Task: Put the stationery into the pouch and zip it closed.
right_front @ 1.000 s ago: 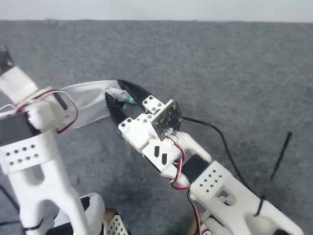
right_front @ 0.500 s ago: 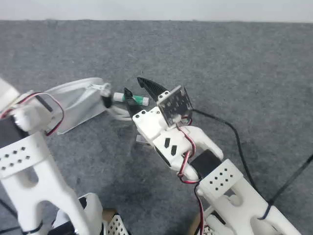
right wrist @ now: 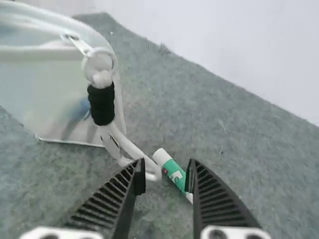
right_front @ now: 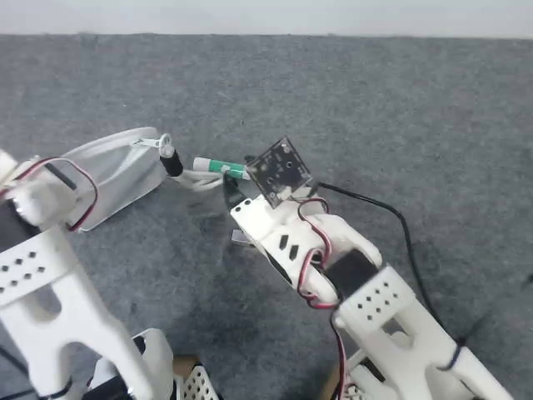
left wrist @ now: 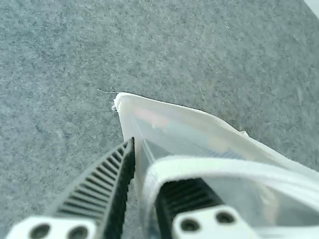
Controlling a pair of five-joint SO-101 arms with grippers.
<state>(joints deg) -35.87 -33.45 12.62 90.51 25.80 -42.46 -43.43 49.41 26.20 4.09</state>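
At the left edge of the counter point(right_front: 400, 108) the left claw point(left wrist: 144, 169) is closed on the rim of the pouch point(right_front: 112, 179), with the thin wall pinched between its two fingers. The pouch is held up on its edge, and some coloured shapes show faintly through it. I think it is light, soft and limp, so it folds or slides easily. It needs a firm hold at the rim, as it has now.

At the right end of the pouch is the pull point(right_front: 163, 145), a small ring. From it a cord point(right_front: 196, 177) runs out in a white loop. The loop seems an easier place to take hold than the ring itself.

Just beside the loop lies a green and white stick point(right_front: 221, 167), outside the pouch. It looks small, stiff and smooth and may roll. I would take it across the middle.

The right claw point(right wrist: 164, 174) is open and holds nothing. Its fingers stand on both sides of the loop's end and the stick.

One second ago the right claw was at the pouch's mouth with the stick between its fingers. Since then the pouch has moved to the left. The stick has stayed in the same place for the last half second, and the right claw has tipped down over it.
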